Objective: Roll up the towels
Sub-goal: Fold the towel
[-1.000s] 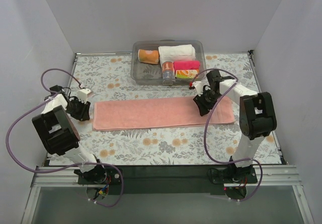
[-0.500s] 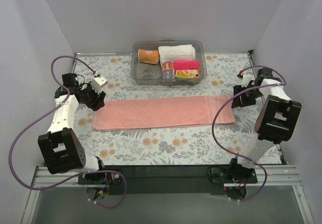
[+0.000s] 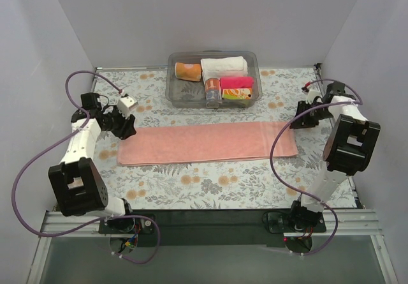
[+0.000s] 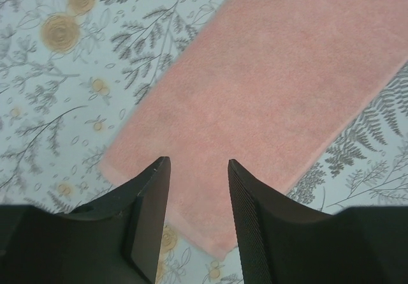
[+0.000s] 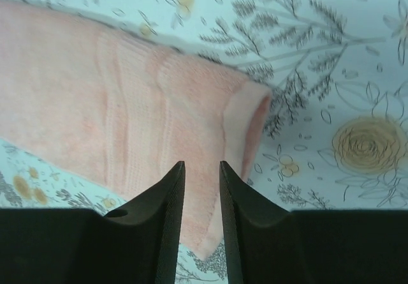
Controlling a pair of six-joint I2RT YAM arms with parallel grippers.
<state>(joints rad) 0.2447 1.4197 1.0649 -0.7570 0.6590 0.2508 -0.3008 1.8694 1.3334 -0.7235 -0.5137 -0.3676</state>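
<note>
A floral-print table (image 3: 191, 182) carries the salmon-pink towel (image 3: 207, 142), folded into a long strip across the middle of the frame, apparently laid flat so it can be rolled from one end. A clear bin (image 3: 173, 94) at upper centre holds rolled towels (image 3: 223, 65). The left gripper (image 4: 199, 163) hovers over the strip's left end, jaws apart and empty. The right gripper (image 5: 202, 164), jaws narrowly parted, holds nothing beside the right end.
</note>
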